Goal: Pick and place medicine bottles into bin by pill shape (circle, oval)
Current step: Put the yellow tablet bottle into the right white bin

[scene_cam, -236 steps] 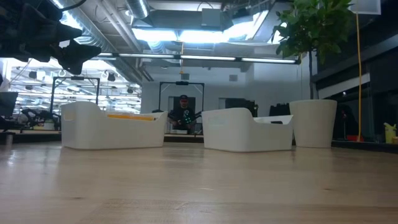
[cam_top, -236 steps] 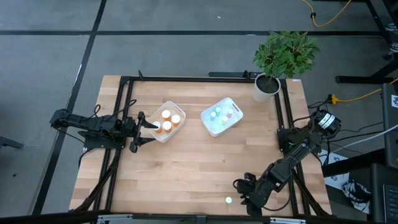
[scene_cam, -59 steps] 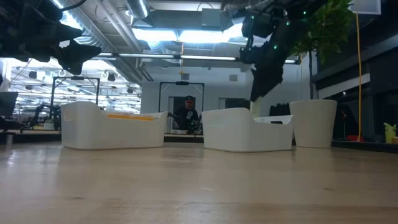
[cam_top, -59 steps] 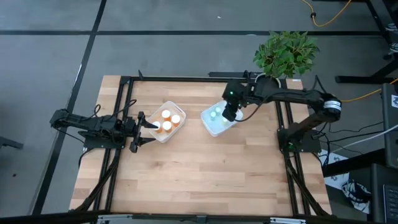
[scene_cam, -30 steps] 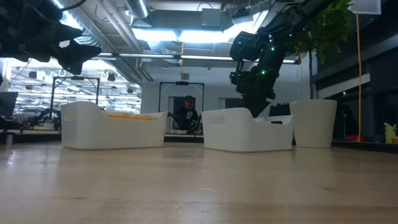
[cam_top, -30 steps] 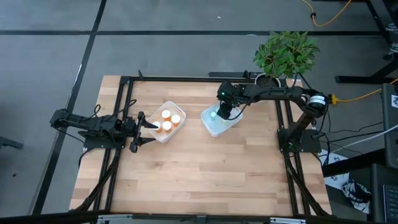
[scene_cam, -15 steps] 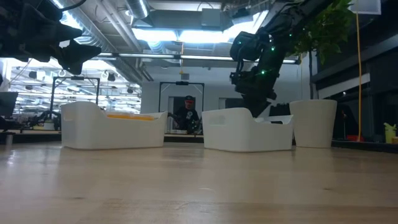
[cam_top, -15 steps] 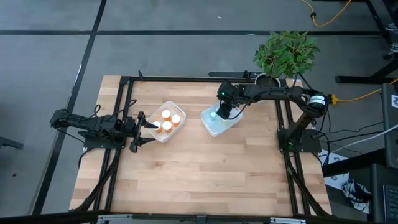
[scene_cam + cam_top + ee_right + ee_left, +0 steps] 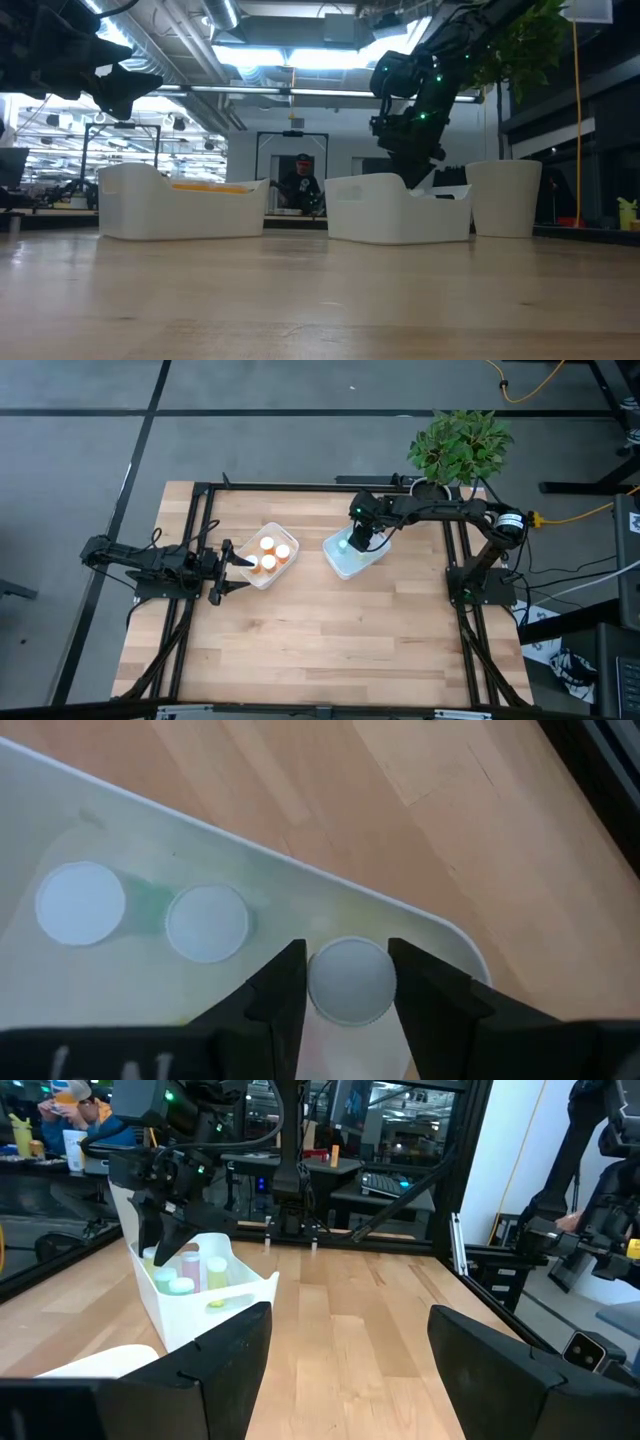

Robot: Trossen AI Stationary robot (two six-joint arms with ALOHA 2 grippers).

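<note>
A white bin point(image 9: 373, 530) at the table's far middle holds several pale green, pink and blue medicine bottles point(image 9: 203, 1267). My right gripper point(image 9: 348, 982) reaches down into this bin's far corner and is shut on a pale-capped bottle point(image 9: 348, 970). It shows over the bin in the high view point(image 9: 351, 542). Two more caps point(image 9: 207, 923) stand beside it. A second white bin point(image 9: 283, 567) to the left holds orange bottles point(image 9: 268, 546). My left gripper point(image 9: 228, 560) is open and empty beside that bin's left end. My right gripper pinches the bottle's round cap point(image 9: 322, 982) between its two fingers point(image 9: 280, 990), one on each side. The fingers come from above, pointing down into the bin. The bottle stands upright. Whether it rests on the bin's floor cannot be told.
A white plant pot point(image 9: 428, 500) with a green plant stands at the far right corner. A black frame point(image 9: 200, 510) runs along the table's left, far and right sides. Bare wood point(image 9: 320, 640) lies on the near half of the table.
</note>
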